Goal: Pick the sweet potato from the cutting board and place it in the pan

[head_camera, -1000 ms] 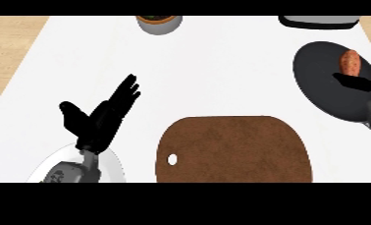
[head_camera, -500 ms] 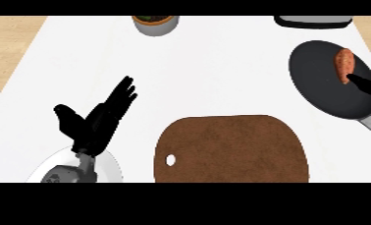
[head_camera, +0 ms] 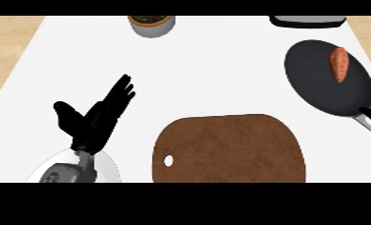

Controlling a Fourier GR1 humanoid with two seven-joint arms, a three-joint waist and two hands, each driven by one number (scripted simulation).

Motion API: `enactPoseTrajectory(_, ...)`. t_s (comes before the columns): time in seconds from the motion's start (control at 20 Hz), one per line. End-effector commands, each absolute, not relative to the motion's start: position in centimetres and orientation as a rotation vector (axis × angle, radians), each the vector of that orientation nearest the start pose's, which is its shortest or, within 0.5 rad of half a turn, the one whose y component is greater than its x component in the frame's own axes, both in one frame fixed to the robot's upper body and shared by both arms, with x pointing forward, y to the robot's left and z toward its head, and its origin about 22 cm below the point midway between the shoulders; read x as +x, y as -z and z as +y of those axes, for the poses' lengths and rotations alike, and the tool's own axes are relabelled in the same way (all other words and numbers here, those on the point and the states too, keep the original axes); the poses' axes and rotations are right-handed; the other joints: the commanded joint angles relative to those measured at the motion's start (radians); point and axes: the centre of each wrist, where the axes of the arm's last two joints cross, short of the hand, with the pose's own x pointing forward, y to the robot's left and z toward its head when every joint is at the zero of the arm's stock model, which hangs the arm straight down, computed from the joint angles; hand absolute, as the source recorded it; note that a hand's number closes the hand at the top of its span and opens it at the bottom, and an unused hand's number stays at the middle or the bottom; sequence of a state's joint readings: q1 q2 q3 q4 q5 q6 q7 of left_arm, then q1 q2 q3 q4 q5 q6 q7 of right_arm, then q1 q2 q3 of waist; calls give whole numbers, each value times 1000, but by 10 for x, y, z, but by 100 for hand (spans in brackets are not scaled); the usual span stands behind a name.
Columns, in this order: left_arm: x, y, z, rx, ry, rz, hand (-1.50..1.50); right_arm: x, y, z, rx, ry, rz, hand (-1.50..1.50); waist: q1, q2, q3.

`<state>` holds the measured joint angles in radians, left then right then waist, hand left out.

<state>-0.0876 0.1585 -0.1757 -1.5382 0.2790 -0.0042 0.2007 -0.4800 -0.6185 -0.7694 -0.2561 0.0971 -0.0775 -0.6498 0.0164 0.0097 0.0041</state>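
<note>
Sweet potato (head_camera: 339, 64) lies in the pan (head_camera: 319, 84), upper right part of it, long axis roughly up-down in the view, nothing touching it. Pan sits at the table's (head_camera: 217, 67) right side, handle (head_camera: 362, 119) running off toward the lower right edge. Board (head_camera: 228, 149) is bare, bottom centre, hang hole (head_camera: 169, 160) at its left edge. Left robot hand (head_camera: 94, 116) at lower left, resting: fingers spread and straight, pointing up-right, thumb out to the left, holding nothing. Its forearm comes in over a white plate (head_camera: 109, 165) at the bottom left corner. Right robot hand shows just a fingertip at the right edge of the view. Grey pot (head_camera: 151, 24) with dark contents at top centre; dark tray-like thing (head_camera: 307, 20) at top right, cut off by the edge.
</note>
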Motion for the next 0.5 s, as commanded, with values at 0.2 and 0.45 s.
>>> enactPoseTrajectory(0.2, 249, -13, 233, -218, 96, -1344, 0, 206, 43, -525, -712, 317, -1549, -150, -5, -6, -2)
enactPoseTrajectory(0.45, 260, -1, 228, -216, 81, -1357, 0, 219, 47, -510, -688, 285, -1547, -150, -13, -8, -4)
